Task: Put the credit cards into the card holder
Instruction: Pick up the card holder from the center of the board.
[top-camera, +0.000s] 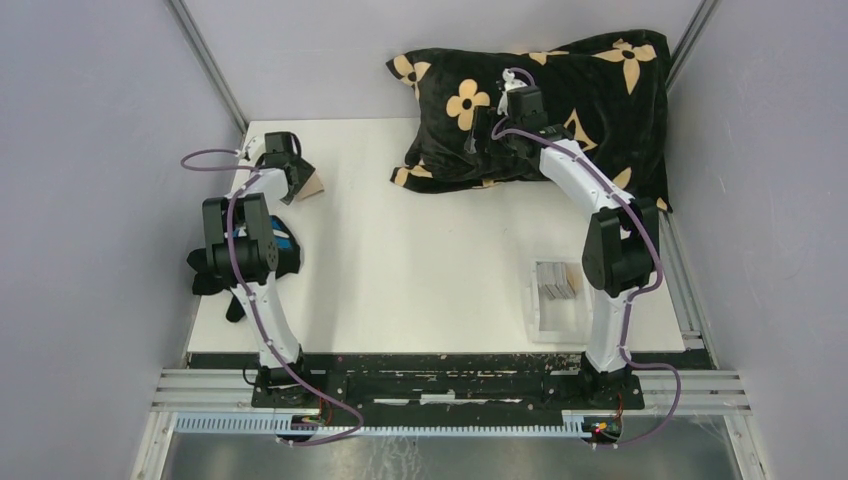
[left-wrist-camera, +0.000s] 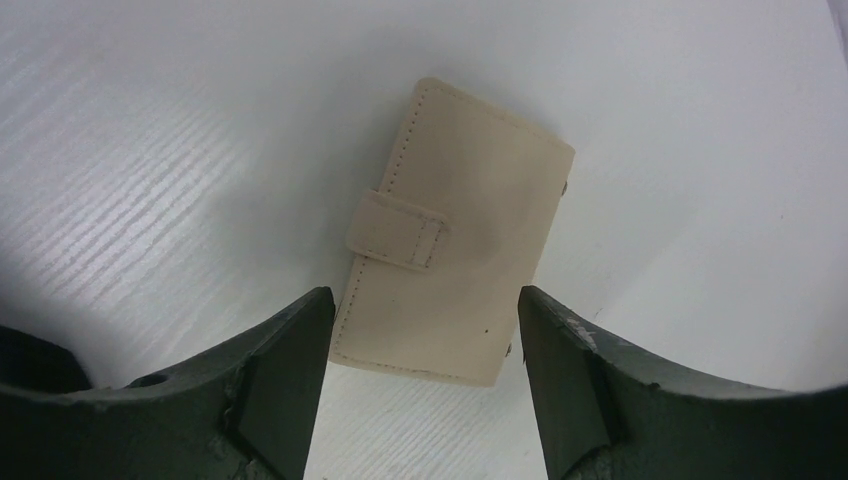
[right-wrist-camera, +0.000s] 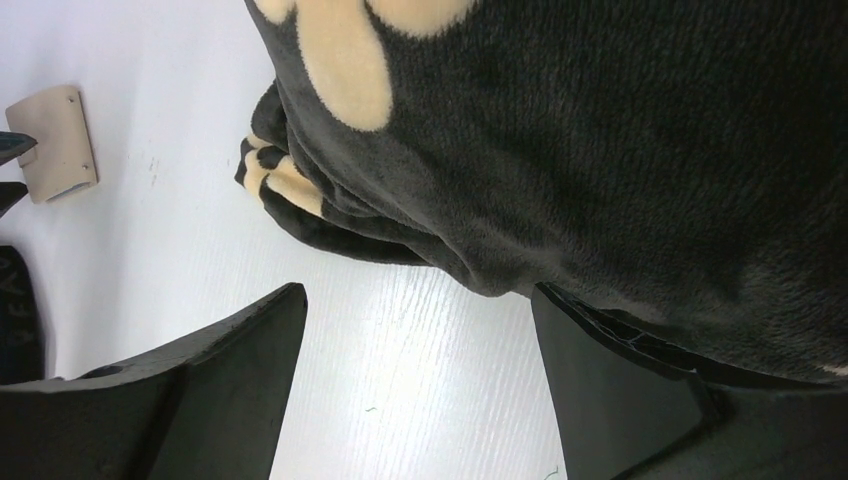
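Note:
The tan card holder (left-wrist-camera: 455, 235) lies closed on the white table, its snap tab (left-wrist-camera: 398, 230) fastened. It also shows in the top view (top-camera: 313, 185) and in the right wrist view (right-wrist-camera: 55, 140). My left gripper (left-wrist-camera: 425, 300) is open, its fingers standing on either side of the holder's near end and not gripping it; in the top view it (top-camera: 298, 182) is at the far left. The credit cards (top-camera: 556, 280) lie greyish in a clear plastic box at the right. My right gripper (right-wrist-camera: 420, 295) is open and empty above the pillow's front left part.
A black pillow with tan flowers (top-camera: 545, 105) covers the far right corner; my right gripper (top-camera: 482, 138) hovers over its front left part, both fingers clear of the fabric (right-wrist-camera: 600, 150). The clear box (top-camera: 545, 320) stands by the right arm. A black and blue object (top-camera: 280, 250) lies beside the left arm.

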